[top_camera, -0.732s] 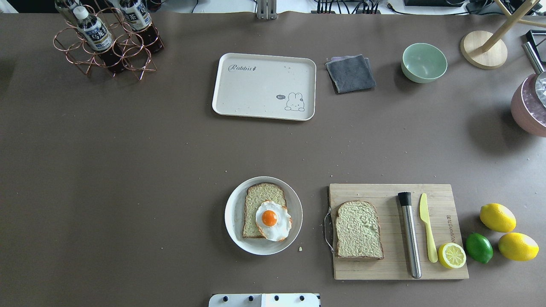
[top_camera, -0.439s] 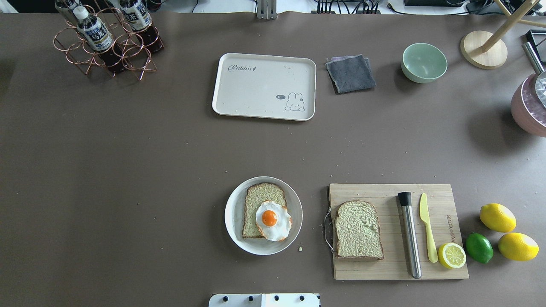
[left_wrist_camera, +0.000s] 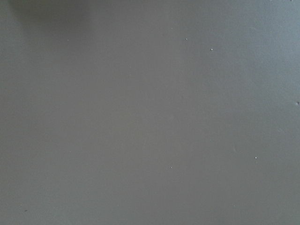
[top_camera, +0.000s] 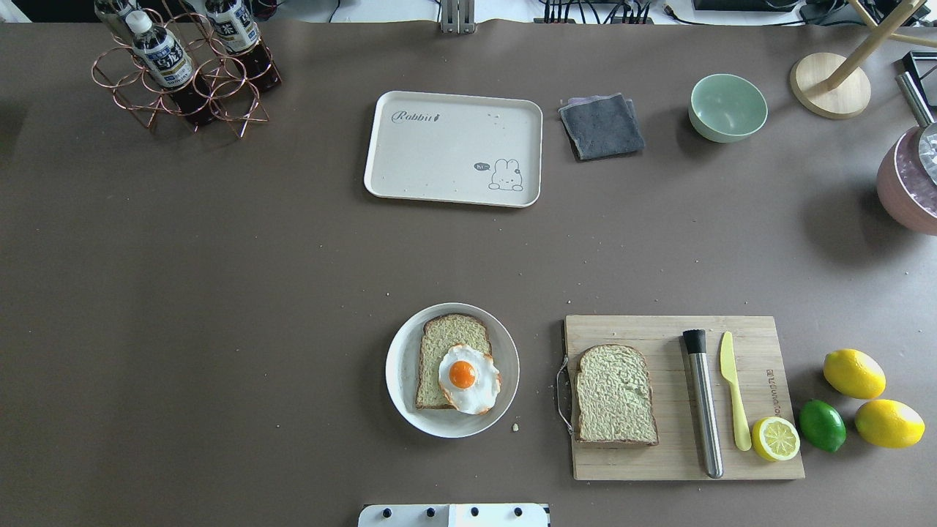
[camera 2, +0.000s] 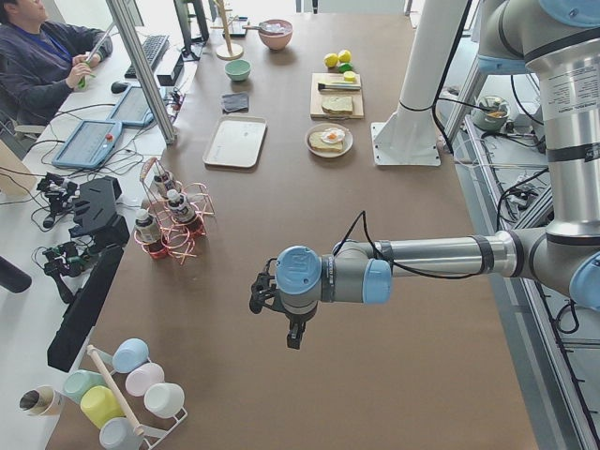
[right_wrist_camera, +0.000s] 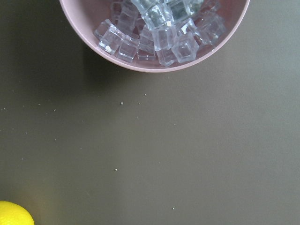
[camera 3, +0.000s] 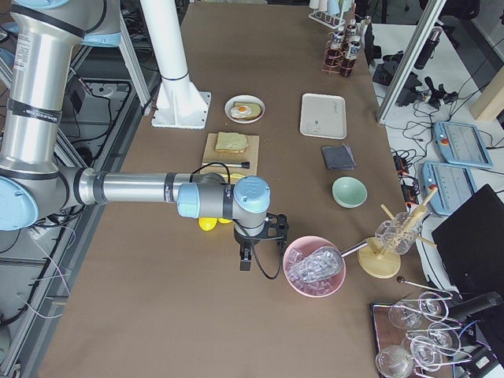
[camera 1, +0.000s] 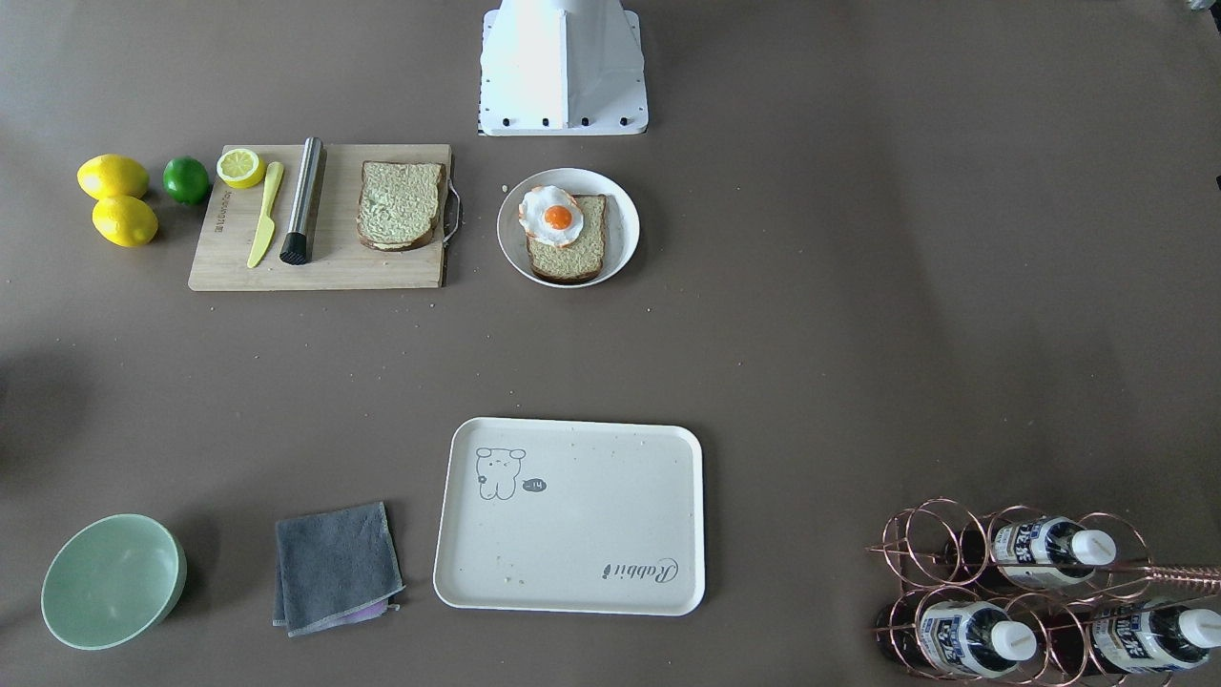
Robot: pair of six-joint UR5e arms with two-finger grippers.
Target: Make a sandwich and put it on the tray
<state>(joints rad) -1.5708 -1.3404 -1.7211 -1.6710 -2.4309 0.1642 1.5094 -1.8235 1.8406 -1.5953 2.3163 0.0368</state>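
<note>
One bread slice [top_camera: 452,344] lies on a round white plate [top_camera: 401,369] with the fried egg [top_camera: 468,378] on its near right corner. The second bread slice [top_camera: 615,395] lies flat on the wooden cutting board [top_camera: 651,329]. The cream tray [top_camera: 439,154] sits bare at the far middle. My left gripper [camera 2: 292,330] hangs over bare table far to the left; my right gripper [camera 3: 244,258] hangs far right, beside a pink bowl. Both show only in the side views, and both are open.
On the board lie a steel muddler [top_camera: 704,402], a yellow knife [top_camera: 734,391] and a lemon half [top_camera: 776,438]. Lemons [top_camera: 853,373] and a lime [top_camera: 821,424] sit to its right. A grey cloth [top_camera: 602,126], green bowl [top_camera: 728,107], bottle rack [top_camera: 183,69] and pink ice bowl [right_wrist_camera: 154,33] stand around.
</note>
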